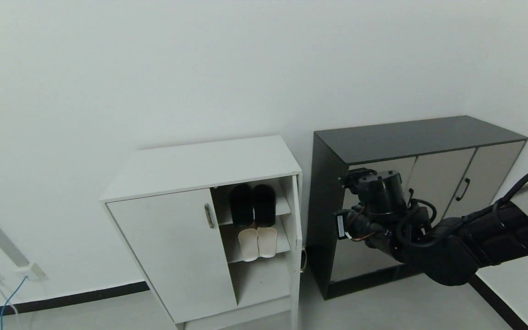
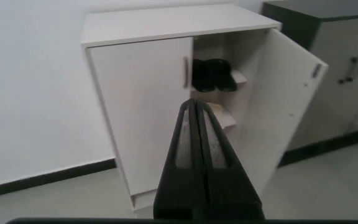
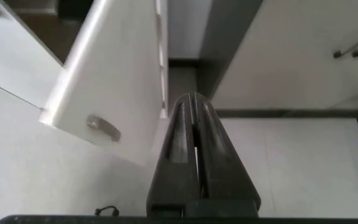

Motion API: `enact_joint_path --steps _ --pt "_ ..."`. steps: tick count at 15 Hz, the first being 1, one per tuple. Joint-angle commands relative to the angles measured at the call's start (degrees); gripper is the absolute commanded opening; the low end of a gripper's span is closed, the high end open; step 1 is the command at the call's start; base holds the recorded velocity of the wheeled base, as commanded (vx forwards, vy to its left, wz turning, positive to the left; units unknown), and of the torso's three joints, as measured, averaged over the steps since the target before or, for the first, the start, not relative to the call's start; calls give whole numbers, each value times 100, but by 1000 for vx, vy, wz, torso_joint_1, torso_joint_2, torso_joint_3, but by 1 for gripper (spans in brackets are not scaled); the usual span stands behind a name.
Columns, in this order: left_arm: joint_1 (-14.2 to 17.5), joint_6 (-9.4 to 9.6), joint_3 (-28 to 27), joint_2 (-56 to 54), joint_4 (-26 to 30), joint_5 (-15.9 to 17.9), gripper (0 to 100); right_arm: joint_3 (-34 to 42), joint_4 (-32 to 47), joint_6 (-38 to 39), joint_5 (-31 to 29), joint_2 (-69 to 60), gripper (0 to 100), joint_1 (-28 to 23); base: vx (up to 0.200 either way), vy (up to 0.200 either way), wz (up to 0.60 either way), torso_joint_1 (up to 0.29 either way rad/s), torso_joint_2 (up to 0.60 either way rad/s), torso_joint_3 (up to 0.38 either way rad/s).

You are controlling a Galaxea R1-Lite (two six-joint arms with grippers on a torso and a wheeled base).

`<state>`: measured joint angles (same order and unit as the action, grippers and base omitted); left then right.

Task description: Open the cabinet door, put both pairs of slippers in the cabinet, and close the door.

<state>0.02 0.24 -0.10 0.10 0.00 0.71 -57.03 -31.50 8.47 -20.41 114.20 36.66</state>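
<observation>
Right pincer (image 3: 194, 118) pinched shut, empty, just beside the open door (image 3: 104, 74); left pincer (image 2: 197, 124) likewise closed on nothing, facing the cabinet (image 2: 173, 22). Beyond, black slippers (image 1: 252, 205) on the top shelf, cream slippers (image 1: 258, 243) on the one below. Looks like opening and stowing done, only the closing left. Flat matte white panels, slim metal handle (image 3: 102, 127), soft rounded foam-like slippers. Smooth board, likely an easy push with a closed tip.

Our right arm (image 1: 447, 256) wears a black ribbed sleeve (image 1: 502, 236); at its wrist we see black housings (image 1: 378, 185), looping black cables (image 1: 411, 220), a copper-coloured wire (image 1: 360, 238) and a white label (image 1: 341, 226). Our left gripper (image 2: 195, 104) and right gripper (image 3: 195, 97) have long, black, tapering fingers (image 2: 182, 146).
</observation>
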Motion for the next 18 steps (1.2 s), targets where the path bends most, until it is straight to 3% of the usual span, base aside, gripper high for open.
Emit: enact_joint_path --steps 1,3,6,8,9,11,18 --pt "-2 2 1 -1 0 0 0 16 -5 -3 72 -21 0 8 0 0 600 2 2 -2" --pt "-2 2 1 -1 0 0 0 34 -14 -30 388 -38 0 -36 0 0 300 4 4 1" --pt "-2 2 1 -1 0 -9 0 43 -14 -179 318 -65 0 -71 0 0 0 0 0 0" --pt "-2 2 1 8 0 -9 0 69 -5 -337 81 -65 0 -89 0 0 0 0 0 0" --pt "-2 2 1 -1 0 -9 0 69 12 -504 -526 -38 0 -150 0 0 0 0 0 0" --pt "-2 -7 1 -1 0 -9 0 69 39 -654 -833 -82 0 -308 0 0 0 0 0 0" --pt "-2 -7 1 8 0 -9 0 500 109 -1076 -1044 14 0 -783 0 0 0 0 0 0"
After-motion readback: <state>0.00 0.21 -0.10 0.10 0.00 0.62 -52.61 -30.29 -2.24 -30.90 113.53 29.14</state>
